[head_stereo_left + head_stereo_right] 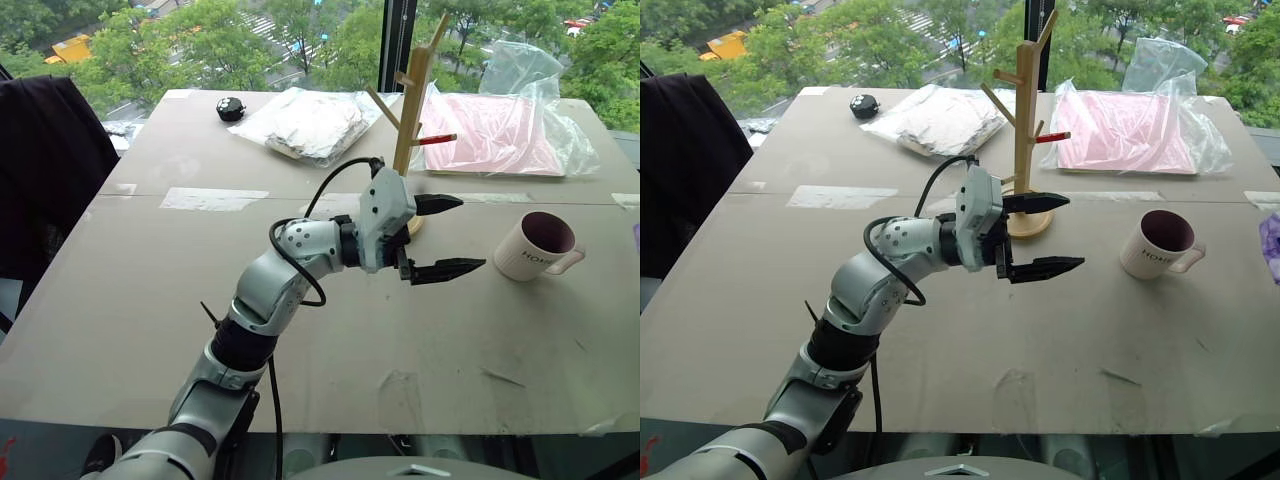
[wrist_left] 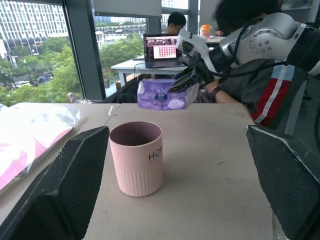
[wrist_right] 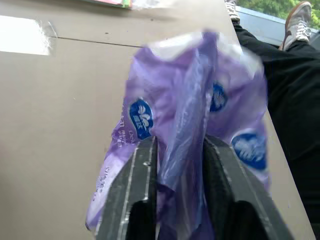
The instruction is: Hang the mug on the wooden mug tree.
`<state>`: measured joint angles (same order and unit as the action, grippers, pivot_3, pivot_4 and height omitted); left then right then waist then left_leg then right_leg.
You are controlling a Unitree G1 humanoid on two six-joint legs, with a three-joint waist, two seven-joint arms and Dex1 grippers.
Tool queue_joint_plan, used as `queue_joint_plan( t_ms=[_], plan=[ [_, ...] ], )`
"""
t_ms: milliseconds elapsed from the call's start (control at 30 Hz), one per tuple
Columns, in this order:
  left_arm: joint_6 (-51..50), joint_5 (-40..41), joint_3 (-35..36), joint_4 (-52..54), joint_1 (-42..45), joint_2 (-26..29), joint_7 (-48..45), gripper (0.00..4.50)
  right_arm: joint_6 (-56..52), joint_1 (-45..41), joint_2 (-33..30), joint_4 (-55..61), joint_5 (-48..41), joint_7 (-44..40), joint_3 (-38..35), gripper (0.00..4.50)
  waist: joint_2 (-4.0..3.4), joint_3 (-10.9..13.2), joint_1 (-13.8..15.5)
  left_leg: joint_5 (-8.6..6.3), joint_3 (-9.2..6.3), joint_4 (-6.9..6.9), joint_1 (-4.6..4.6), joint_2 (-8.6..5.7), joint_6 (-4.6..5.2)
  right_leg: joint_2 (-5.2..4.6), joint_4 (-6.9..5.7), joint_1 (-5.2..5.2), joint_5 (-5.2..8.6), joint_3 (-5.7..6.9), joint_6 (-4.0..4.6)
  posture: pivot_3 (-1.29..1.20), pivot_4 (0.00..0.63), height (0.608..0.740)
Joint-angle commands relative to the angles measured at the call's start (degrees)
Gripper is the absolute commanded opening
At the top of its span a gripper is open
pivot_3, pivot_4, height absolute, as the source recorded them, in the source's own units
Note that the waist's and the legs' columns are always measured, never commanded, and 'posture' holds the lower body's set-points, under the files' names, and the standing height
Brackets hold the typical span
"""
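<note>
The white mug [image 1: 535,247] with a maroon inside stands upright on the table, right of centre, its handle to the right. Behind my left gripper stands the wooden mug tree [image 1: 410,110], one of its pegs red-tipped. My left gripper [image 1: 447,236] hovers open, level and pointing right, about a hand's width left of the mug [image 2: 136,158], which sits framed between its fingers [image 2: 65,185]. Off the table's right side, my right gripper [image 3: 179,165] holds the purple-white packet in the air, with a fold of it pinched between its fingers.
At the back of the table lie a clear bag with pink sheets [image 1: 500,130], a wrapped pale bundle [image 1: 308,122] and a small black object [image 1: 230,108]. A dark chair back [image 1: 45,170] stands at the left. A person [image 2: 260,85] sits just beyond the right table edge.
</note>
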<state>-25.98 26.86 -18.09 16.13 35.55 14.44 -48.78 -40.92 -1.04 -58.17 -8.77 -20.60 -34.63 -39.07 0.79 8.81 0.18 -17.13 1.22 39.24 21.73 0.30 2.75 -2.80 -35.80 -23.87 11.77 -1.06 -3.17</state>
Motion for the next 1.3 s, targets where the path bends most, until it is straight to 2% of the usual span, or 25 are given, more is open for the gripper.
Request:
queue_joint_plan(
  t_ms=[33,133,167,267,367,500,667,767,867,1300],
  plan=[
    [1.1,-0.5,0.2,0.8,0.3,0.0,-0.6,4.50,3.2,-1.2,-1.8,-0.7,1.5,0.8,-2.1,2.95,0.00,0.0,0.0,0.00,-0.01,0.00,0.00,0.00,0.00,0.00,0.00,0.00,0.00,0.00,-0.01,0.00,0.150,0.740],
    [0.7,-0.6,0.3,1.3,-0.4,0.5,-0.8,4.50,3.7,-1.2,-0.8,1.4,1.5,2.4,-4.3,4.19,-0.05,0.0,0.0,0.00,-0.02,-0.01,0.00,0.00,0.00,0.00,0.01,0.00,-0.01,0.01,-0.01,0.00,0.150,0.740],
    [0.6,-0.6,0.3,1.4,-0.5,0.7,-0.9,4.50,3.5,-1.0,-0.1,2.9,0.8,2.1,-4.9,4.48,-0.05,0.0,0.0,0.00,-0.02,0.00,0.00,0.00,0.00,0.00,0.01,0.00,0.00,0.02,-0.02,0.00,0.150,0.740],
    [-0.1,-0.7,0.3,2.1,-1.4,1.4,-0.9,4.50,-1.1,2.1,3.8,12.7,-5.3,-1.2,-7.0,4.48,-0.05,0.0,0.0,0.00,-0.05,-0.01,0.00,0.02,0.00,0.02,0.01,0.00,-0.02,0.02,-0.05,0.00,0.150,0.740],
    [-1.2,-0.9,-0.2,3.1,-2.9,2.9,-1.2,4.50,-7.6,9.4,9.2,25.6,-13.1,-4.7,-8.4,4.48,-0.05,0.0,0.4,0.00,-0.21,-0.02,0.02,0.09,0.00,0.07,0.01,0.01,-0.05,0.14,-0.11,0.00,0.150,0.740],
    [-2.9,-1.7,-1.4,4.1,-4.0,5.0,-1.4,4.50,-9.4,13.9,14.9,31.6,-13.6,-1.0,-6.2,4.48,-0.15,0.0,0.6,0.00,-0.25,-0.02,0.06,0.16,0.00,0.01,0.00,-0.01,-0.05,0.18,-0.11,0.00,0.150,0.740],
    [-4.3,-4.1,-3.2,4.1,-4.0,5.9,-0.1,4.50,-4.9,11.8,22.1,30.6,-10.0,5.1,0.8,4.48,-0.09,0.0,0.5,0.00,-0.09,0.11,0.03,0.05,0.01,-0.02,0.01,0.02,0.03,-0.12,0.01,0.00,0.150,0.740],
    [-4.3,-8.1,-4.7,3.2,-3.8,6.6,1.8,4.50,-3.4,10.2,24.1,29.8,-9.6,6.4,2.7,4.48,-0.19,0.0,0.5,0.00,-0.10,0.10,-0.01,0.05,0.01,0.01,-0.05,0.00,0.02,-0.14,0.01,0.00,0.150,0.740],
    [-3.9,-12.0,-6.0,2.0,-3.8,6.9,4.0,4.50,-1.1,8.9,24.7,27.8,-8.0,7.1,4.7,4.48,-0.19,0.0,0.5,0.00,-0.16,0.08,0.00,0.00,0.00,0.08,-0.06,0.00,0.02,-0.08,0.03,0.00,0.150,0.740],
    [-5.3,-12.8,-6.3,4.4,-5.4,6.0,4.6,4.50,7.1,4.7,24.0,19.6,-4.5,7.2,7.8,4.48,-0.20,0.0,0.5,0.00,-0.13,0.07,0.03,0.05,0.00,0.06,-0.02,0.00,0.02,-0.09,0.03,0.00,0.150,0.740]
  ],
)
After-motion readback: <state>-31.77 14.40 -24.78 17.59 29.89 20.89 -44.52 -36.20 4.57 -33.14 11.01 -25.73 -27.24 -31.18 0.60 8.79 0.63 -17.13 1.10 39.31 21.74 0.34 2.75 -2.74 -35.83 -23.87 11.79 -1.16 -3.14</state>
